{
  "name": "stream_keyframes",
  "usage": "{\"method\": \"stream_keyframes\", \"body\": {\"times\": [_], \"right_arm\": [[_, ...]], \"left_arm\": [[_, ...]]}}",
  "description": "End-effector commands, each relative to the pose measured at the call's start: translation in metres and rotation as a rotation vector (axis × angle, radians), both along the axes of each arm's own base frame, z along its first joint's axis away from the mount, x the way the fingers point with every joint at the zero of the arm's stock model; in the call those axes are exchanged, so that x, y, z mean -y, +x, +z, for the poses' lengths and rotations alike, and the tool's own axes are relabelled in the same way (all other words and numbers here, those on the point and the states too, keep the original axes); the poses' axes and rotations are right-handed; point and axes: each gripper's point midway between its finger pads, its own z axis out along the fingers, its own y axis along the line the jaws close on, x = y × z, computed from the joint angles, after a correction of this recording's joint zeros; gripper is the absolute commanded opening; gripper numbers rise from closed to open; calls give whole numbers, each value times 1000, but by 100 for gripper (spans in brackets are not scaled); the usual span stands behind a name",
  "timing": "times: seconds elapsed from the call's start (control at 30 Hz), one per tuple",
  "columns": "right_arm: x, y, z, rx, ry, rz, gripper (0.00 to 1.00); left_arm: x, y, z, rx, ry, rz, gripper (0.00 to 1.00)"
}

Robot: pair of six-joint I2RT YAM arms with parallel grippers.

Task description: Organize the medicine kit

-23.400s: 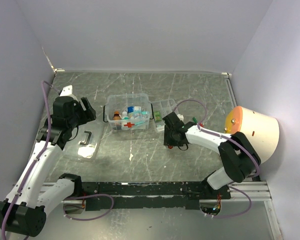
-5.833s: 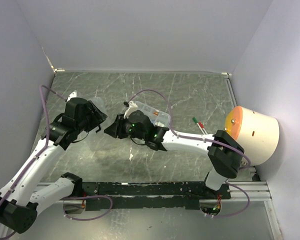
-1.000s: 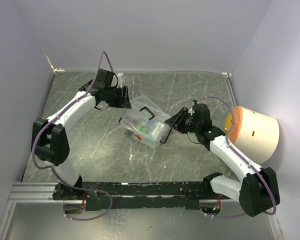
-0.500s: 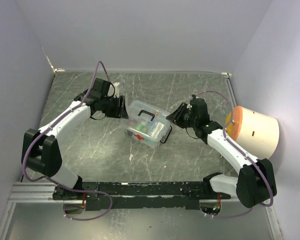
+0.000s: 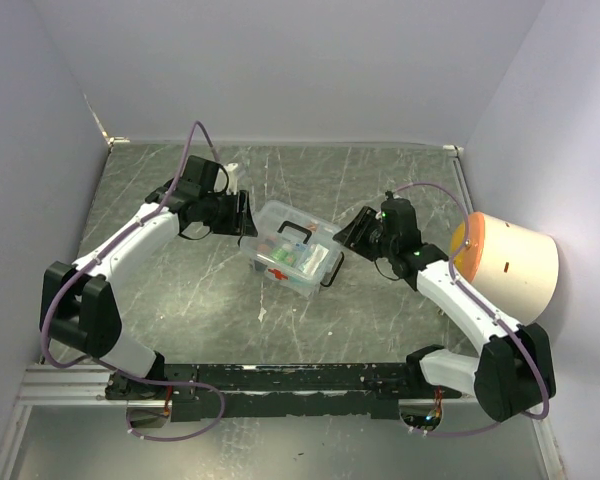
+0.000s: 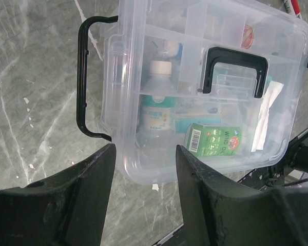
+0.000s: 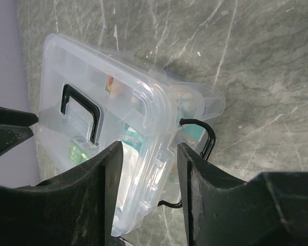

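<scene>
The medicine kit [image 5: 285,262] stands askew at mid-table, its clear lid on and a black carry handle [image 5: 293,232] on top. Through the plastic I see a white bottle [image 6: 156,102] and a green box [image 6: 213,139]. My left gripper [image 5: 246,215] is at the kit's left end, open, with the kit's near corner [image 6: 143,171] between the fingers and gaps on both sides. My right gripper [image 5: 352,236] is at the opposite end, open and straddling the lid's edge tab [image 7: 156,154], next to the black wire side handle [image 7: 209,136].
A cream drum with an orange face [image 5: 505,262] stands at the right wall, close behind the right arm. A red and white pen-like item [image 6: 292,6] lies beyond the kit. Walls close off the left, back and right sides.
The left gripper has dropped from left of the kit to its left end. The right gripper has moved up to the kit's right end and its jaws have narrowed slightly. The kit has turned slightly.
</scene>
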Motion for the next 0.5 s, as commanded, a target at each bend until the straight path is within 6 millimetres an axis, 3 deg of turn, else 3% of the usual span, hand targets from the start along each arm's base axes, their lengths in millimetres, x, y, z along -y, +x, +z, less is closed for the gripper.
{"method": "stream_keyframes", "body": {"times": [0.0,0.13,0.23,0.47], "right_arm": [[-1,-6,-5,-8,12,10,47],[-6,-11,-19,-39,40,28,46],[-9,-14,-27,-50,53,46,36],[-9,-15,-35,-27,45,67,26]], "left_arm": [[0,1,-5,-18,10,25,60],[-7,0,-24,-53,58,47,55],[-7,-6,-33,-78,56,39,52],[-9,-20,-41,-96,24,59,51]]}}
